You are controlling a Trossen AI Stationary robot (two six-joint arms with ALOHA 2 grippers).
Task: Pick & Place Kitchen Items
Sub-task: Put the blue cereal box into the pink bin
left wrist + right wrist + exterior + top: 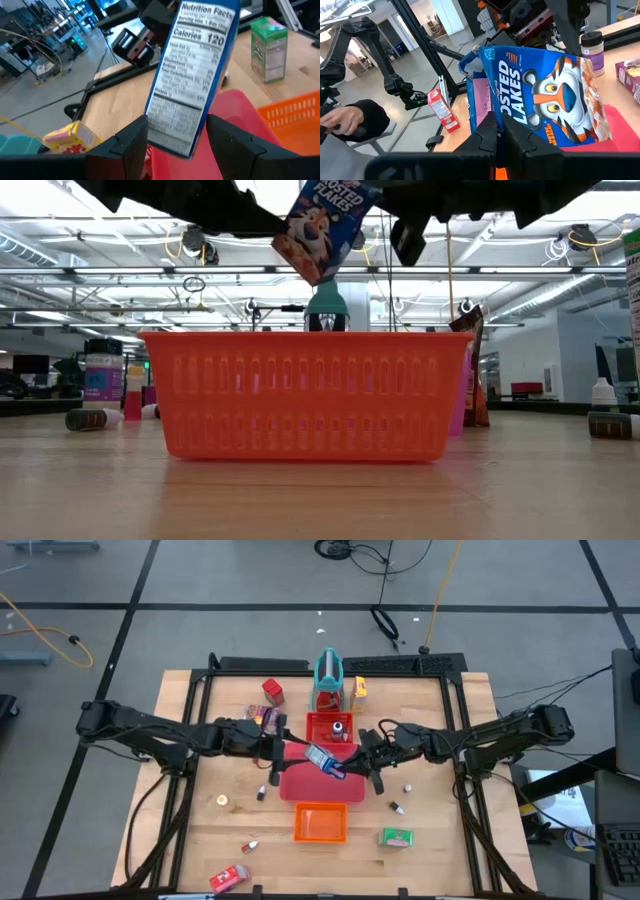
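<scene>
Orange tray (305,395) sits up front; the right (500,135) gripper pinches the blue-white cereal box (322,760) above the red tray (300,785), the left still open around it.

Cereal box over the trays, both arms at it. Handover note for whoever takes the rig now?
Left gripper: fingers on either side of the cereal box, not yet gripping it.
Right gripper: shut on one edge of the same box.
The box hangs tilted above the large red tray, not yet set down.
Done: one small bottle sits in the small red tray.
Left on the table: green box, red box, second red box, yellow box, pink-purple packet, several tiny bottles.
Next, probably: the left grips, the right lets go, then the box is placed.
</scene>
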